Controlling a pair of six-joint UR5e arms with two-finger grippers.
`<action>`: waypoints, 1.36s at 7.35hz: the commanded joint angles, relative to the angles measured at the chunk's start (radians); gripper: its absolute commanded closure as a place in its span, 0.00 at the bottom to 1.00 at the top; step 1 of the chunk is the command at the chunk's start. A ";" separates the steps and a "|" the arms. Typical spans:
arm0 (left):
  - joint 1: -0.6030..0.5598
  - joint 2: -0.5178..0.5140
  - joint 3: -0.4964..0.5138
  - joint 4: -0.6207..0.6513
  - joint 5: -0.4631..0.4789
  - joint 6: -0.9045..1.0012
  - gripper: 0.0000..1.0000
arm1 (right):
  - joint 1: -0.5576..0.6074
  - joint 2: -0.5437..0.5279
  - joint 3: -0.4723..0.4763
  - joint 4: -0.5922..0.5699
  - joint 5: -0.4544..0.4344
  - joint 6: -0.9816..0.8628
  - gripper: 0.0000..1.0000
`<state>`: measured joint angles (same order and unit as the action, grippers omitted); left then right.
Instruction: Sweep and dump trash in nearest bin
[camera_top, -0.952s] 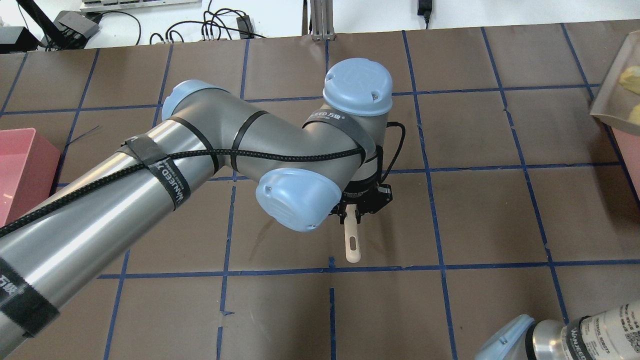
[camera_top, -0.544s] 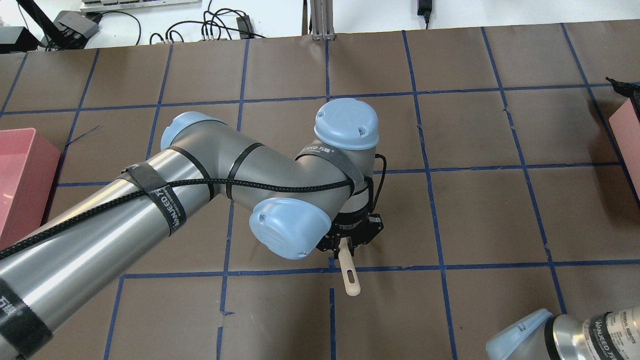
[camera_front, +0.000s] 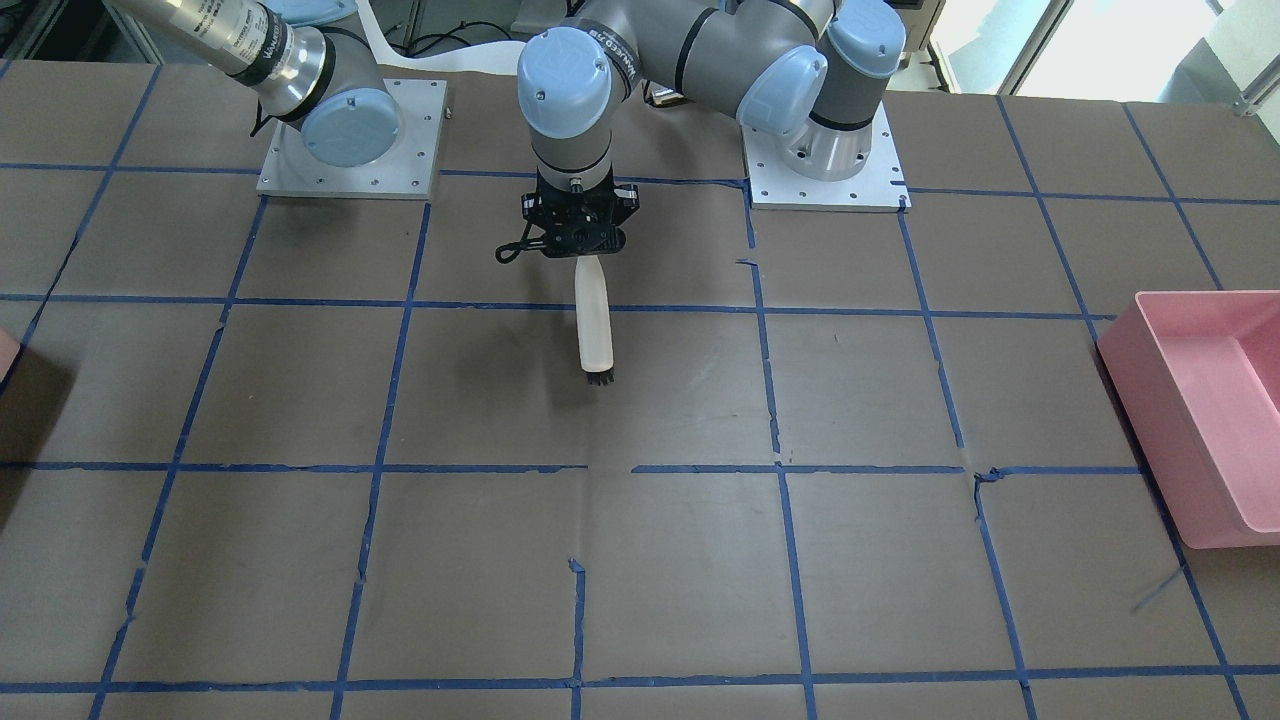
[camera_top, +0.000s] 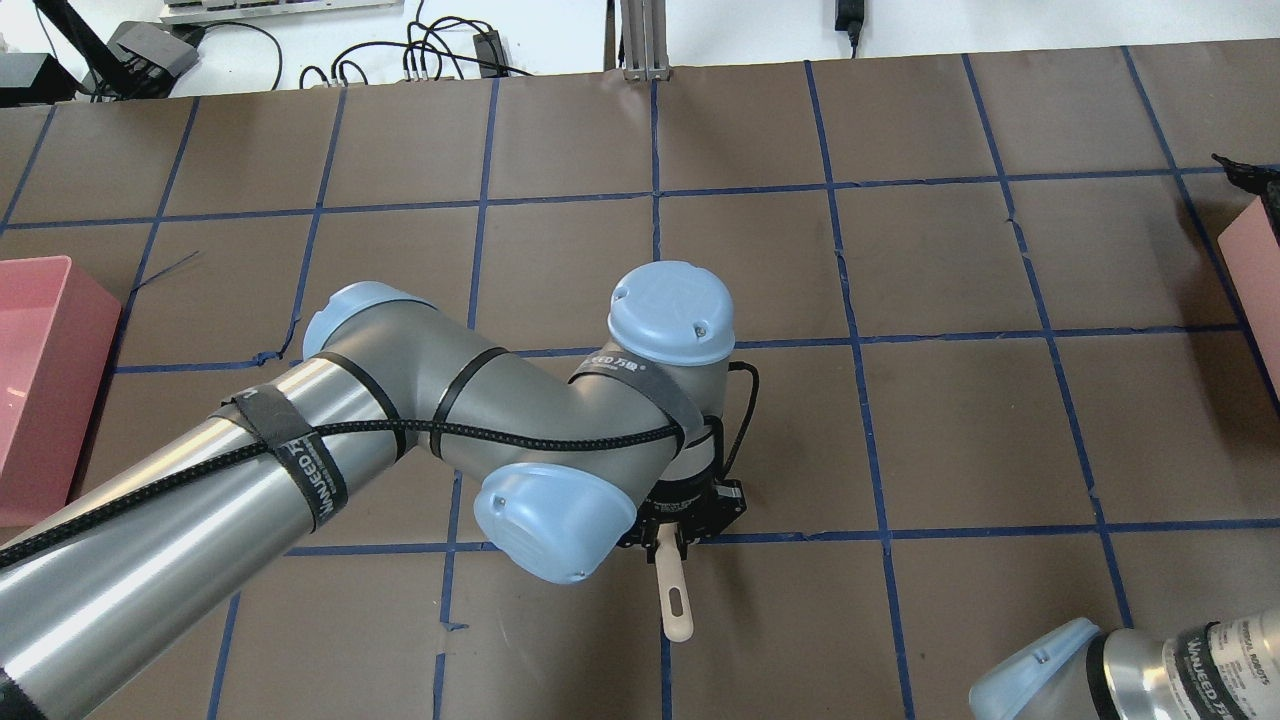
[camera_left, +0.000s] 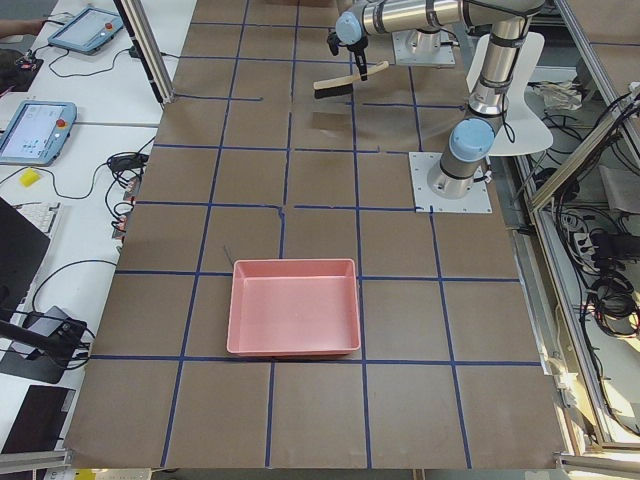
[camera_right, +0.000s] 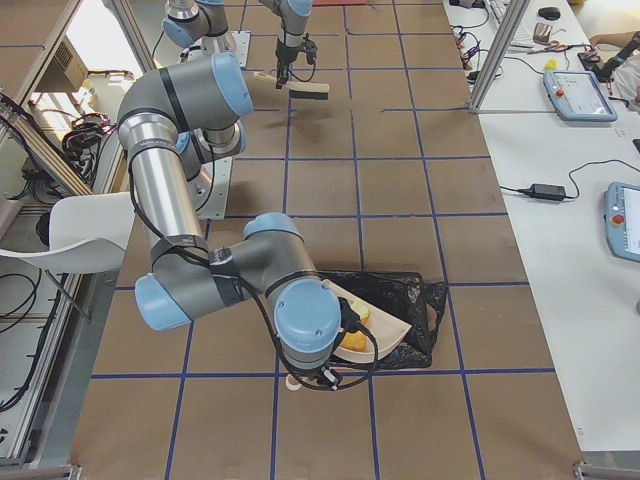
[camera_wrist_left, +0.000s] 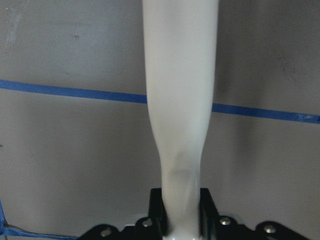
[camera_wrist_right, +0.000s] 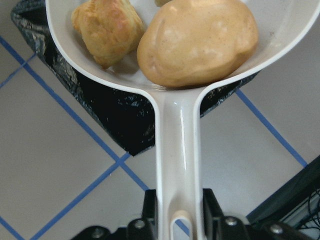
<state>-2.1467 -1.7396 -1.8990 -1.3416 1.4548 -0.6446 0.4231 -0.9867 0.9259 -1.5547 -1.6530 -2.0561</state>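
Note:
My right gripper (camera_wrist_right: 175, 207) is shut on the handle of a white dustpan (camera_wrist_right: 178, 135). In the pan lies the trash: an orange-brown potato-shaped lump (camera_wrist_right: 197, 42) and a smaller browned chunk (camera_wrist_right: 107, 30). The pan (camera_right: 385, 330) hangs over the bin (camera_right: 405, 292), which is lined with a black bag; its pink wall (camera_top: 1255, 265) shows at the overhead view's right edge. My left gripper (camera_front: 585, 255) is shut on the cream handle of a brush (camera_front: 594, 325) with black bristles, held above the table near the robot's base.
A large pink tub (camera_front: 1200, 420) stands at the table's end on my left side. The brown table (camera_front: 640, 560) carries a grid of blue tape. Cables and tablets lie on the white bench (camera_right: 560, 190) beyond the table.
My left arm has drawn back toward the robot's base with the brush. The dustpan, at the overhead view's right edge one second ago, has left that view.

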 joint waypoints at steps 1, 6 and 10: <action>-0.016 0.043 -0.083 0.077 0.001 0.037 0.94 | 0.083 -0.010 0.019 -0.053 -0.190 -0.009 1.00; -0.030 0.066 -0.170 0.189 -0.002 0.059 0.94 | 0.213 -0.006 0.083 -0.215 -0.376 -0.036 1.00; -0.028 0.029 -0.201 0.306 -0.007 0.051 0.94 | 0.279 -0.041 0.079 -0.290 -0.438 -0.059 1.00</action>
<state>-2.1755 -1.7079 -2.0976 -1.0443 1.4485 -0.5921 0.6729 -1.0083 1.0050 -1.8168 -2.0670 -2.1131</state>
